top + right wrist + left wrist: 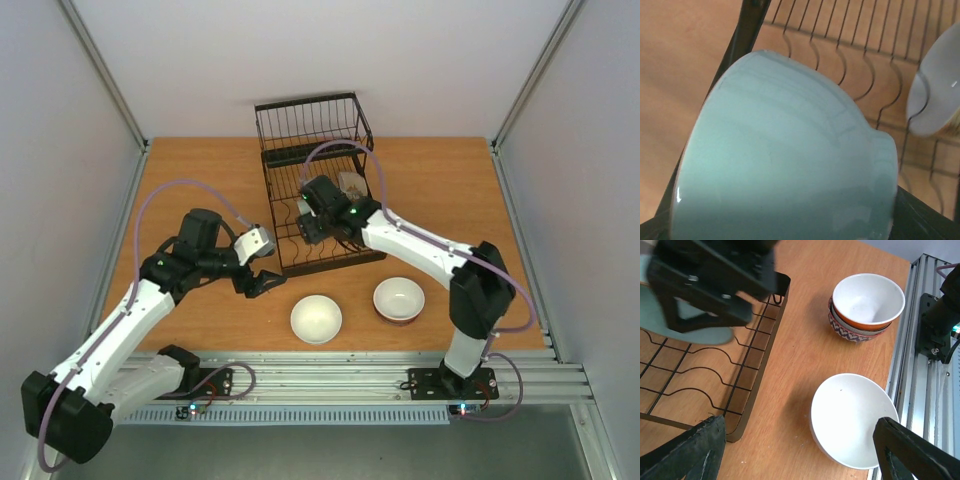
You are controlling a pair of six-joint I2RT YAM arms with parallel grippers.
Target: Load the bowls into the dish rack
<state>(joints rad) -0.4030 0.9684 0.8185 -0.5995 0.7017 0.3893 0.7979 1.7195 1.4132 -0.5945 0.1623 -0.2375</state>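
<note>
- Top external view: the right gripper (312, 228) hangs over the near rows of the dish rack (318, 190), a black wire frame with a taller basket section at its far end. From up here I cannot tell how its jaws stand. The left gripper (262, 284) sits apart from the rack's near left corner, jaws spread, nothing between them. To its right on the table lie a white bowl (316, 318) and, beyond that, a stack of bowls (399, 299).
- Left wrist view: the left claw's fingertips (687, 450) stand wide apart at the bottom corners. The white bowl (852, 417) lies just ahead, close to the right tip; the stack (868, 306) is farther ahead, orange over a blue-and-white patterned one. Glazed ceramic: probably stiff, fairly heavy for its size, slick and chippable. The rim, one finger inside and one outside, looks the sound place to pinch.
- Right wrist view: the right claw is clamped on a pale green bowl (785, 160), tilted on edge, foot ring to the right, above the rack's curved dividers. Its glossy wall looks slippery, so it should go down gently. Another bowl (935, 95) already stands in the rack to the upper right.
</note>
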